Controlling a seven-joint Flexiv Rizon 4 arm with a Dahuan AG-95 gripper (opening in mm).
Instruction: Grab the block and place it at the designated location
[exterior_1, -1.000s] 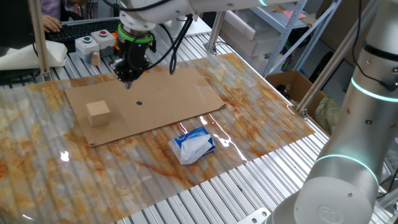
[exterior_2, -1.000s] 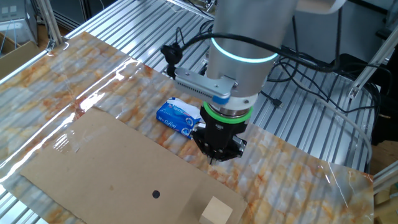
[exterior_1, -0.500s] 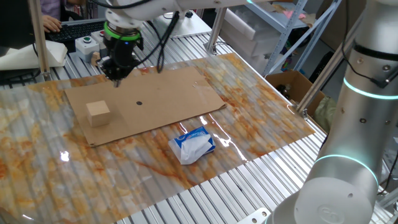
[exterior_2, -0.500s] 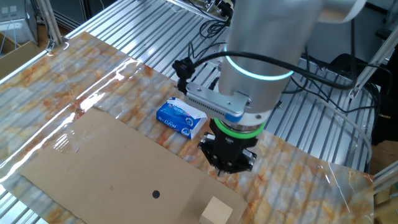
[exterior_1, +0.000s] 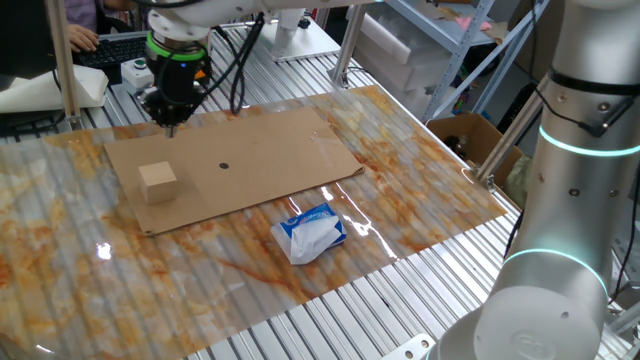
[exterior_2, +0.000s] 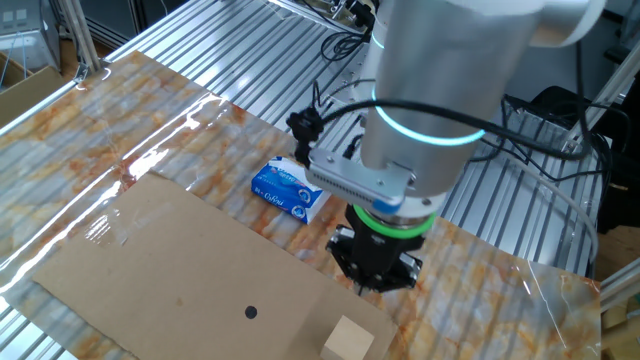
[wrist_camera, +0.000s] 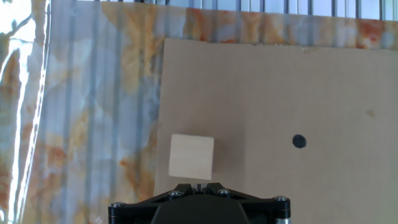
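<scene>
The block (exterior_1: 158, 180) is a light-tan wooden cube resting near the left end of the brown cardboard sheet (exterior_1: 280, 145). It also shows in the other fixed view (exterior_2: 348, 338) and in the hand view (wrist_camera: 191, 157). The designated location is a small black dot (exterior_1: 223, 167) to the block's right, also visible in the other fixed view (exterior_2: 250, 312) and the hand view (wrist_camera: 299, 142). My gripper (exterior_1: 168, 120) hovers above the sheet's far left edge, beyond the block, with its jaws together and nothing between them. In the hand view the gripper (wrist_camera: 196, 185) sits just below the block.
A blue-and-white soft packet (exterior_1: 312, 232) lies on the marbled table cover in front of the sheet, also in the other fixed view (exterior_2: 290, 188). A button box (exterior_1: 135, 70) stands at the far left. An open carton (exterior_1: 465, 135) sits off the table's right side.
My gripper has moved left along the far edge of the cardboard sheet, from above the dot's side to the block's side. The block, dot and packet have not moved.
</scene>
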